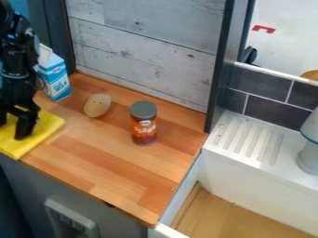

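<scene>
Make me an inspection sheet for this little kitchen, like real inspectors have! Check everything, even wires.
Surface: wooden counter, striped light and dark.
Main thing: yellow cloth on the counter's left part.
Clutter: blue-and-white carton, roundish tan thing and orange-labelled container with a grey lid, all standing or lying apart.
Pincer: open, at the cloth; touching or not, can't tell.
Cables: can't tell against the dark arm.
Surroundings: pale plank wall behind, dark tiles to the right.
</scene>
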Tool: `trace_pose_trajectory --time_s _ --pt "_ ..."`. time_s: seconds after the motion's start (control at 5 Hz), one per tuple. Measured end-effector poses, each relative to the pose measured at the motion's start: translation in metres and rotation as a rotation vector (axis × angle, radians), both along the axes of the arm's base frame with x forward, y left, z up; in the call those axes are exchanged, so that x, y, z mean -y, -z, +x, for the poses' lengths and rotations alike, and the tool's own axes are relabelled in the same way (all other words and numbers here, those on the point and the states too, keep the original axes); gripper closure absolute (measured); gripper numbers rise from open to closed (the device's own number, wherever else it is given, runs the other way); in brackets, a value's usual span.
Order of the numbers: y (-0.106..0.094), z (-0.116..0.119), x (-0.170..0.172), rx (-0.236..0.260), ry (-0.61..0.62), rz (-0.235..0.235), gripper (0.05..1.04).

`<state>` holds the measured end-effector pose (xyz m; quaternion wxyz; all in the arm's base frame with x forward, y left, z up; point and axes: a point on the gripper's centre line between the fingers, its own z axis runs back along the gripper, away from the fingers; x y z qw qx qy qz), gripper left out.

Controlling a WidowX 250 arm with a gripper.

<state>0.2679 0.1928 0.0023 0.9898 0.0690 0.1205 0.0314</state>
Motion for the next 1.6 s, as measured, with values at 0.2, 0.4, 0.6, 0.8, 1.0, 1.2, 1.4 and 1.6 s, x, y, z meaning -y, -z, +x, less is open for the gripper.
trace_pose_trajectory --time_s 0.2,0.4,0.6,0.8,1.0,1.2,1.4,1.6 --pt "0.000 -0.007 0.040 -0.028 0.067 -0.082 0.083" --pt "0.001 -0.005 0.054 -0.029 0.070 -0.126 0.083" --pt "0.000 -0.002 0.071 -0.041 0.091 -0.163 0.083" --pt "-0.004 0.000 0.083 -0.032 0.111 -0.176 0.083" --pt "-0.008 0.002 0.087 -0.012 0.099 -0.189 0.083" --pt "-0.021 0.004 0.088 0.021 0.083 -0.188 0.083" --pt "-0.052 0.010 0.080 0.122 0.070 -0.132 0.083" --pt "-0.074 0.002 0.068 0.119 0.077 -0.078 0.083"
